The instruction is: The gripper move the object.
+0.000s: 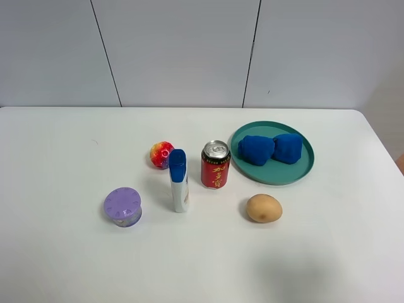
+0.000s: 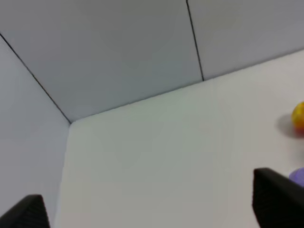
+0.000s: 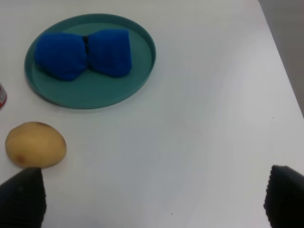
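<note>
The tan-brown potato (image 1: 264,208) lies on the white table (image 1: 63,164), just in front of the teal plate and to the right of the red can (image 1: 215,165). In the right wrist view it (image 3: 35,145) lies close to one fingertip (image 3: 21,197). My right gripper (image 3: 153,197) is open and empty, with bare table between its fingers. My left gripper (image 2: 152,206) is open and empty over bare table near the far left corner. Neither gripper nor arm shows in the exterior high view.
A teal plate (image 1: 271,173) holds two blue soft lumps (image 1: 255,149). A red-yellow ball (image 1: 161,154), a white bottle with a blue cap (image 1: 178,180) and a purple-lidded tub (image 1: 123,206) stand left of the can. The table's right edge (image 3: 280,61) is near.
</note>
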`<act>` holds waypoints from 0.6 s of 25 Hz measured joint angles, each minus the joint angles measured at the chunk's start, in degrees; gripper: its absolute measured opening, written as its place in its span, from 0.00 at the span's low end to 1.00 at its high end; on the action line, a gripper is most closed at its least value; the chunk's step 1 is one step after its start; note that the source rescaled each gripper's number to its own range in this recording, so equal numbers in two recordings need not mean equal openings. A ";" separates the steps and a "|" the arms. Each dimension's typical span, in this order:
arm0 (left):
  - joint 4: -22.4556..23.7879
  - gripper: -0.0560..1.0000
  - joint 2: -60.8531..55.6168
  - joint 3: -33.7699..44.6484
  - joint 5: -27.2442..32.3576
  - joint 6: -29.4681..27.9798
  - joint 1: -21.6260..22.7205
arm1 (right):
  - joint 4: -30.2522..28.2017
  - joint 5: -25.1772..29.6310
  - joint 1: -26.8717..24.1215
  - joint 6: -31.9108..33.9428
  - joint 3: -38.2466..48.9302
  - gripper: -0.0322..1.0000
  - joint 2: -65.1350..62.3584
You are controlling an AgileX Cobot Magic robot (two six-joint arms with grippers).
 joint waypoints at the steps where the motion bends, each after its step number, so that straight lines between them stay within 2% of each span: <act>1: -0.23 0.85 -1.89 1.32 0.00 -2.08 0.00 | 0.00 0.00 0.00 0.00 0.00 1.00 0.00; 6: -0.81 0.85 -11.60 8.69 0.00 -11.53 0.00 | 0.00 0.00 0.00 0.00 0.00 1.00 0.00; 11: -1.19 0.85 -18.83 19.24 -1.19 -13.62 0.00 | 0.00 0.00 0.00 0.00 0.00 1.00 0.00; 15: -1.30 0.85 -20.31 27.76 -2.86 -15.84 0.00 | 0.00 0.00 0.00 0.00 0.00 1.00 0.00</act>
